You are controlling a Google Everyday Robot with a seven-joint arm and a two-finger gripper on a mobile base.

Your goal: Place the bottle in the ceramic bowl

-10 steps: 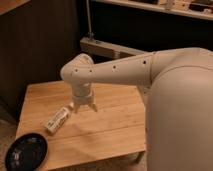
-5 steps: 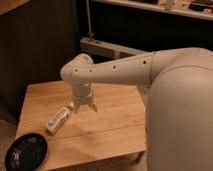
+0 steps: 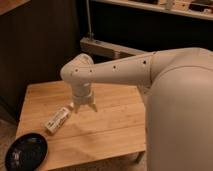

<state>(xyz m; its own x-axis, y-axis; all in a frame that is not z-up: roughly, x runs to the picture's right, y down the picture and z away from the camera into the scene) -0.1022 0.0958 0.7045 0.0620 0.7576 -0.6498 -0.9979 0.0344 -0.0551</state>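
Item: bench [image 3: 110,131], pale wood, centre of frame.
Item: bottle [image 3: 57,120], lying on its side, left of centre.
Item: ceramic bowl [image 3: 26,152], lower left, apart from bottle.
Item: end effector [image 3: 86,107], just right of bottle, pointing down, fingers spread, holding nothing.

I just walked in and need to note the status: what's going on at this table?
The robot's arm reaches over the wooden table. Its gripper points down, well above the table just right of the bottle, with fingers apart and nothing held. The bottle lies on its side on the wood, ungripped. The bowl sits at the table's front left corner, apart from the bottle. So the bottle is not yet picked up or in the bowl.
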